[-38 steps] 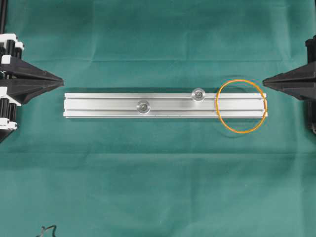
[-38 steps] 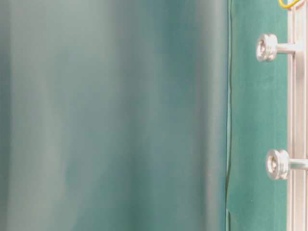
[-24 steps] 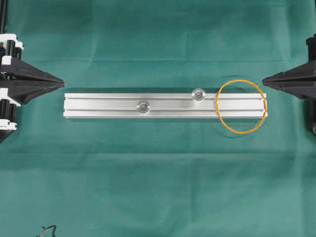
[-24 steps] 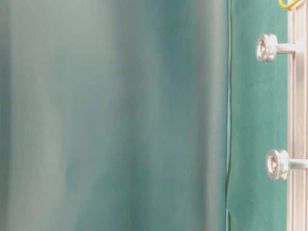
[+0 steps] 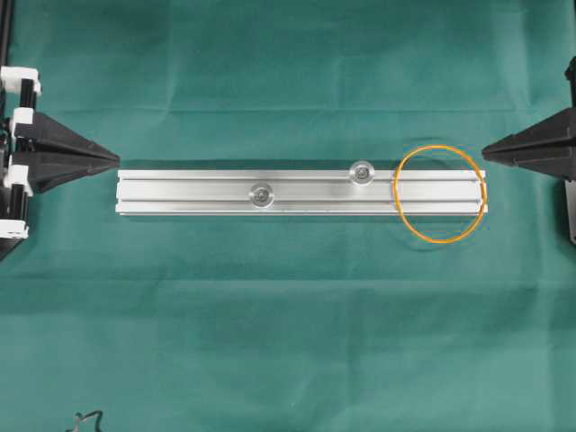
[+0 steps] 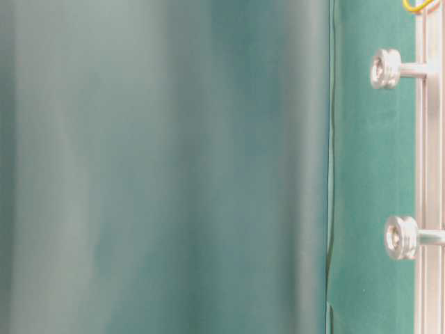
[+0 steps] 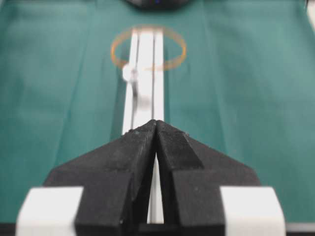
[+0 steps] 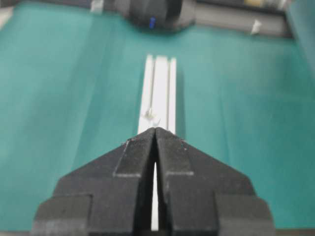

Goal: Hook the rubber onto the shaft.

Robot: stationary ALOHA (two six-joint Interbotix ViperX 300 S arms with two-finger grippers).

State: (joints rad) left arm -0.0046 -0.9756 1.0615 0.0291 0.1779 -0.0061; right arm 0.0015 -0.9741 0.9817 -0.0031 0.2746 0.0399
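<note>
The orange rubber band lies flat as a round loop across the right end of the silver rail, hooked on nothing. It also shows in the left wrist view. Two silver shafts stand on the rail, one mid-rail and one nearer the band; the table-level view shows them too. My left gripper is shut and empty just off the rail's left end. My right gripper is shut and empty just right of the band.
A green cloth with soft folds covers the table. A small dark cable end lies at the front left corner. The opposite arm's dark base sits beyond the rail's far end.
Both grippers have shifted slightly in the overhead view, the left one a little toward the front. Both stay shut. The band and rail have not moved.
</note>
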